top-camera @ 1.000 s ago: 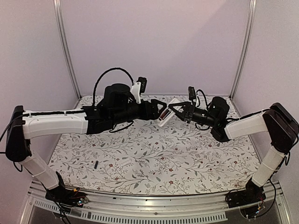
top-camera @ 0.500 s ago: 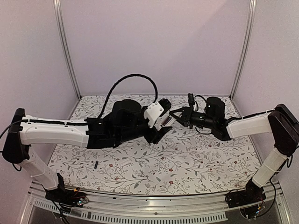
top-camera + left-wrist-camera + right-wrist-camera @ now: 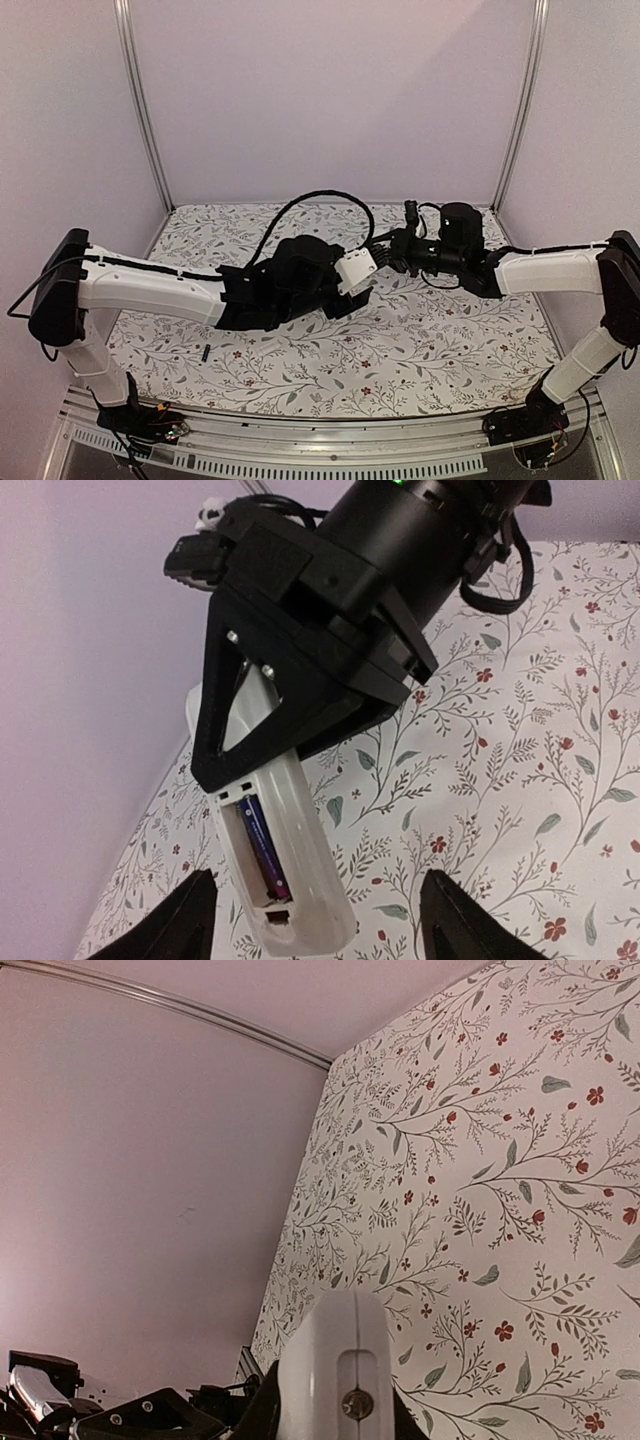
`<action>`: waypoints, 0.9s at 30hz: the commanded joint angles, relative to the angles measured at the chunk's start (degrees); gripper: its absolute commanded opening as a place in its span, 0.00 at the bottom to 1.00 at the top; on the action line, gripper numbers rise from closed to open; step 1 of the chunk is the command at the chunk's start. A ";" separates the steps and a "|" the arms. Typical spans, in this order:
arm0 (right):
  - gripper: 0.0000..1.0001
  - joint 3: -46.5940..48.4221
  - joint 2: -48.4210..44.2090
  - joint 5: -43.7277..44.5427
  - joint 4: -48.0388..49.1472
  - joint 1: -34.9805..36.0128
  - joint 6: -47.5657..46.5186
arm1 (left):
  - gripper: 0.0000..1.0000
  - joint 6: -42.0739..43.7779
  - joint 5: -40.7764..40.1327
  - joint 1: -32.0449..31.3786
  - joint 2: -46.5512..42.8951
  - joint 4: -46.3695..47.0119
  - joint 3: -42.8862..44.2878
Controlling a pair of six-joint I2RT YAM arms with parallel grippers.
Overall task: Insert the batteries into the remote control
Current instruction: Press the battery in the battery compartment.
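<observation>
My right gripper [image 3: 385, 250] is shut on the white remote control [image 3: 290, 820] and holds it in the air over the middle of the table. In the left wrist view its black fingers [image 3: 300, 700] clamp the remote's upper part. The back recess is open, with one dark purple battery [image 3: 262, 850] lying in it. My left gripper [image 3: 318, 905] is open and empty, its fingertips [image 3: 195, 910] on either side of the remote's free end without touching it. The remote's end shows in the right wrist view [image 3: 335, 1360]. Another battery [image 3: 203, 352] lies on the table at the front left.
The floral table cloth [image 3: 430, 340] covers the table. Pale walls and metal posts [image 3: 140, 100] close in the back and sides. The left arm [image 3: 150, 290] stretches across the table's left half.
My left arm has swung right and rolled, bringing its open gripper up to the remote's free end. My right gripper has shifted slightly with the remote.
</observation>
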 commanded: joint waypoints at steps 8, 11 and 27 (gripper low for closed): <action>0.00 1.82 -2.86 1.03 -2.43 1.46 -0.05 | 0.64 2.39 -2.62 -0.49 4.10 1.49 4.17; 0.00 1.87 -3.16 1.03 -2.50 1.58 -0.20 | 0.61 2.20 -2.59 -0.28 4.48 1.29 4.31; 0.00 2.39 -3.78 0.28 -2.28 1.94 0.06 | 0.54 0.84 -3.38 0.74 5.76 -0.11 5.18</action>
